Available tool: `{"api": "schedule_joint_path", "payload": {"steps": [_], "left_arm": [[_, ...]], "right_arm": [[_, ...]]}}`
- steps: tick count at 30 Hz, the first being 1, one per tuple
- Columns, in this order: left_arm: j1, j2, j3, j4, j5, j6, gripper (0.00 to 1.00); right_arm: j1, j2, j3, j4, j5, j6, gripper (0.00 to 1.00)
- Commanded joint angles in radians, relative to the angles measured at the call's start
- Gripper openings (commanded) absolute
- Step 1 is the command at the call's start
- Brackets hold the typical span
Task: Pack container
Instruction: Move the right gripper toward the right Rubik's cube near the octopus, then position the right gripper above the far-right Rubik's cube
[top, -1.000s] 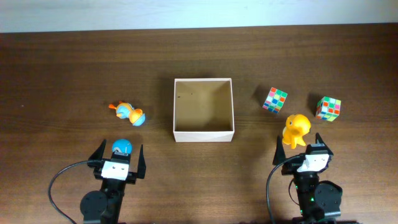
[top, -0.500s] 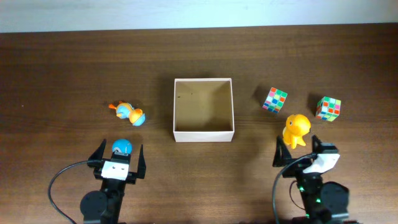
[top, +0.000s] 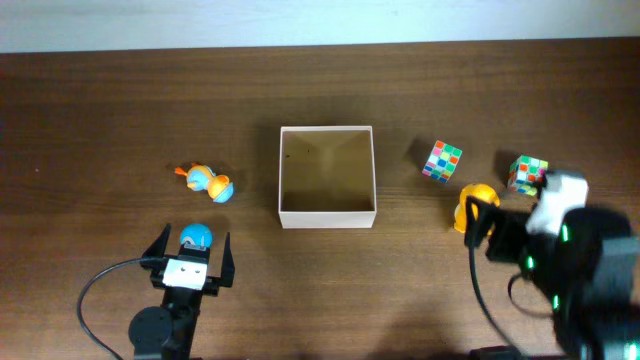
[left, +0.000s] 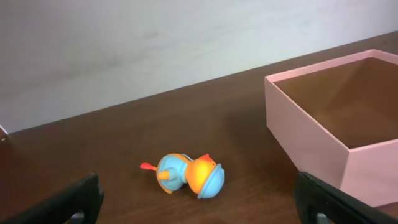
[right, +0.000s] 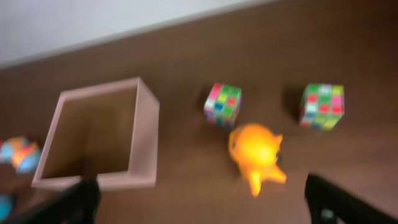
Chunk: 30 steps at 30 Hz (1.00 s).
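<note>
The container (top: 327, 216), a square cream-walled box with a tan inside, stands mid-table; it also shows in the left wrist view (left: 310, 142) and the right wrist view (right: 98, 180). A blue-and-orange toy (top: 208, 183) (left: 187, 175) lies on its side left of it. A yellow toy (top: 472, 196) (right: 256, 154) and two colourful cubes (top: 441, 160) (top: 527, 173) lie to the right. My left gripper (top: 190, 248) (left: 199, 208) is open and low, with a blue ball (top: 195, 236) on the table below it. My right gripper (top: 508, 222) (right: 208, 205) is open, empty and raised above the yellow toy, partly hiding it.
The cubes also show in the right wrist view (right: 222, 104) (right: 322, 106), behind the yellow toy. A pale wall runs along the table's far edge (top: 320, 48). The dark wood table (top: 120, 110) stretches round the container.
My right arm has risen and swung right and away from me, now looming blurred over the yellow toy. The left arm and all toys have stayed put.
</note>
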Motion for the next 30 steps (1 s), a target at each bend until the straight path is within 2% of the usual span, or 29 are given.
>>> {"api": "schedule_joint_path", "payload": {"steps": [1,4,6,11,14,22,30], "left_arm": [[0.006,-0.009,-0.007,0.002,-0.01,0.011,0.99],[0.006,-0.009,-0.007,0.002,-0.01,0.011,0.99],[0.006,-0.009,-0.007,0.002,-0.01,0.011,0.99],[0.006,-0.009,-0.007,0.002,-0.01,0.011,0.99],[0.006,-0.009,-0.007,0.003,-0.01,0.011,0.99],[0.006,-0.009,-0.007,0.002,-0.01,0.011,0.99],[0.006,-0.009,-0.007,0.002,-0.011,0.011,0.99]], "right_arm": [[-0.006,0.167,0.12,-0.032,-0.105,0.008,0.99],[-0.006,0.28,0.135,-0.032,-0.22,-0.024,0.99],[-0.008,0.346,0.136,-0.022,-0.218,-0.047,0.99],[-0.057,0.446,0.141,-0.007,-0.06,0.145,0.99],[-0.129,0.457,0.142,0.016,0.019,0.19,0.99],[-0.353,0.463,0.141,0.038,0.258,0.192,0.99],[-0.404,0.586,0.116,0.069,0.215,0.176,0.99]]}}
